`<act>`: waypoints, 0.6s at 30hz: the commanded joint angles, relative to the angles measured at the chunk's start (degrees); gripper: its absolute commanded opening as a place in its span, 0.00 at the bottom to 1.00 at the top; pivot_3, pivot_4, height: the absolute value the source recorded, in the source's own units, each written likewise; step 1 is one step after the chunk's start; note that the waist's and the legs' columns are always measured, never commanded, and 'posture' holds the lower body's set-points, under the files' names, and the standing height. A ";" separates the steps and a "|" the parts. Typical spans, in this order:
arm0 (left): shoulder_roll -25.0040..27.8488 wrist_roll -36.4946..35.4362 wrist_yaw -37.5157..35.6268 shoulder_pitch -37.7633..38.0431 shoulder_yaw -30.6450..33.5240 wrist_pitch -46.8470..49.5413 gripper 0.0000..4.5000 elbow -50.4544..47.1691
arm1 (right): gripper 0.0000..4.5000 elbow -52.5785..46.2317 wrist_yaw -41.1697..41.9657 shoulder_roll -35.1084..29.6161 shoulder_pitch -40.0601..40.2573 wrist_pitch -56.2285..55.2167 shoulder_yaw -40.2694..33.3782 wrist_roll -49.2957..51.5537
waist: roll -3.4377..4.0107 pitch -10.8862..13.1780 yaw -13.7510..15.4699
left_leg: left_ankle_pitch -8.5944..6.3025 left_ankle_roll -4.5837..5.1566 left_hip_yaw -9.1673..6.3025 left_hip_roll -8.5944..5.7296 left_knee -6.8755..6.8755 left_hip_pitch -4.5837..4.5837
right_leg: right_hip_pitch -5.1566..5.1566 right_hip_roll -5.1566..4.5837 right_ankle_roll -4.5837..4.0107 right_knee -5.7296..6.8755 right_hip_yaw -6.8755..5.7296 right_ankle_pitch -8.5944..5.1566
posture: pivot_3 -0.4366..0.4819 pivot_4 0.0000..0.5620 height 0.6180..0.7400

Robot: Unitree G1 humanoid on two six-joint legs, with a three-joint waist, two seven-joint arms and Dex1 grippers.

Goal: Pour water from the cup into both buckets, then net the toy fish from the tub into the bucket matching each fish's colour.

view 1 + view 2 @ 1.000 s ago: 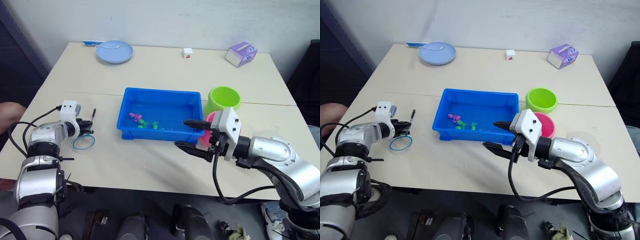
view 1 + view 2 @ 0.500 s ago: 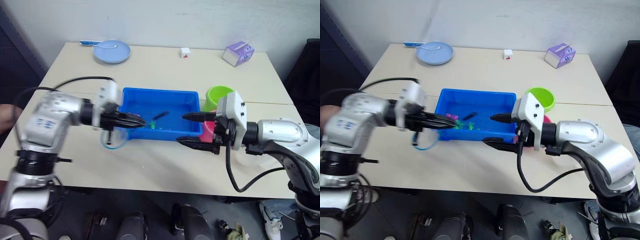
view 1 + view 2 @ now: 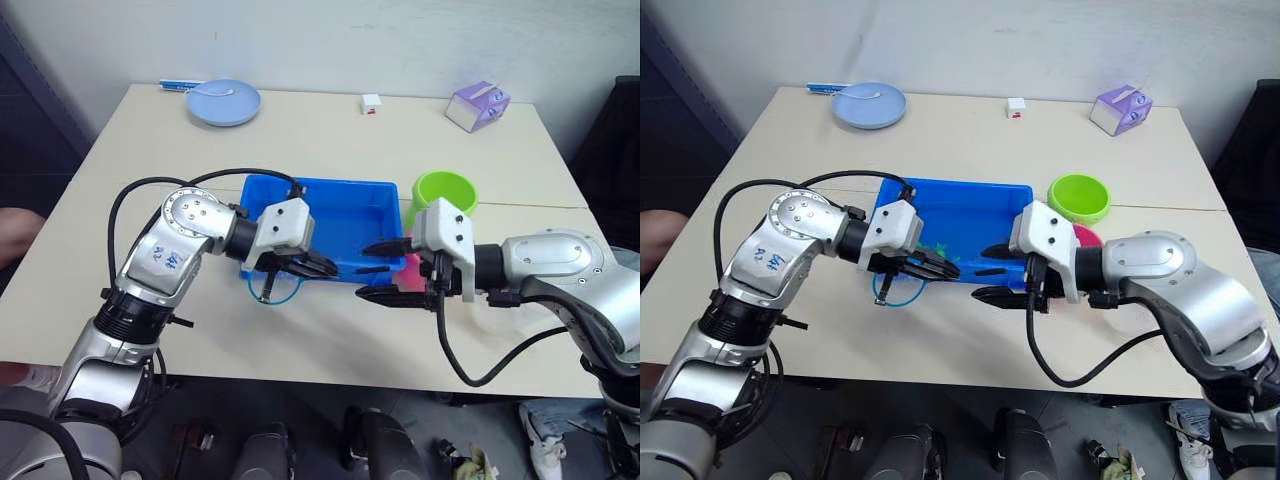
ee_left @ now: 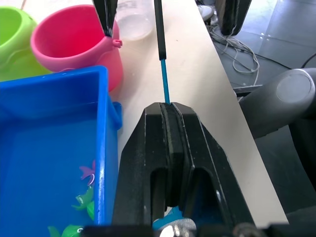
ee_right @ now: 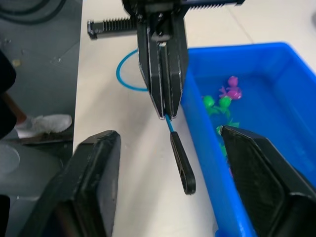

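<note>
The left gripper (image 4: pixel 170 143) is clamped on the thin blue wire shaft of a small fishing net (image 5: pixel 170 126) with a slim black plastic handle tip, held just outside the front wall of the shallow rectangular bright blue plastic tub (image 3: pixel 375 195); the net's blue hoop (image 3: pixel 280 292) hangs over the table at the tub's front-left corner. The right gripper (image 3: pixel 385 272) stands spread wide at the tub's front-right corner, its 2 fingers either side of the black handle and empty. Several tiny pink and green plastic fish (image 5: pixel 222 98) lie in shallow water inside the tub. The lime green round plastic bucket (image 3: pixel 446 192) and the pink round plastic bucket (image 4: pixel 74 39) sit just right of the tub, and a clear transparent plastic jug (image 4: pixel 133 19) stands beyond the pink bucket. Judgement: the net is very light, its wire shaft springy and thin, likely to twist in a pinch; the stiffer black handle is the better hold. The fish look light, wet and slippery, best scooped from beneath.
</note>
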 commanded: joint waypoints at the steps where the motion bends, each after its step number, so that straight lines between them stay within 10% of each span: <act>1: -0.85 0.55 -0.23 -0.56 -0.66 -0.89 0.00 -0.96 | 0.72 -1.35 0.58 -0.66 -0.17 -1.14 -0.25 -1.37 | 0.00 0.00 0.11 | 0.00 0.00 0.00 0.00 0.02 -0.01 | 0.00 0.00 0.00 0.00 0.00 0.00 | 0.48 0.27 1.00; 13: -1.83 1.99 0.62 0.41 -0.96 -2.66 0.00 -0.52 | 0.72 -0.24 4.00 -1.06 -1.04 -1.88 0.95 -4.49 | 0.00 0.00 0.62 | 0.00 0.00 -0.16 0.00 0.22 -0.17 | -0.01 -0.01 0.00 0.00 -0.15 0.00 | 0.48 0.27 1.00; 18: -2.21 1.92 0.85 1.58 -0.65 -3.35 0.00 -0.42 | 0.18 0.37 4.45 -0.86 -1.52 -2.54 1.05 -5.97 | 0.00 0.00 0.66 | 0.00 0.00 -0.52 0.00 0.53 -0.51 | -0.05 -0.02 0.01 0.00 -0.44 0.01 | 0.48 0.27 1.00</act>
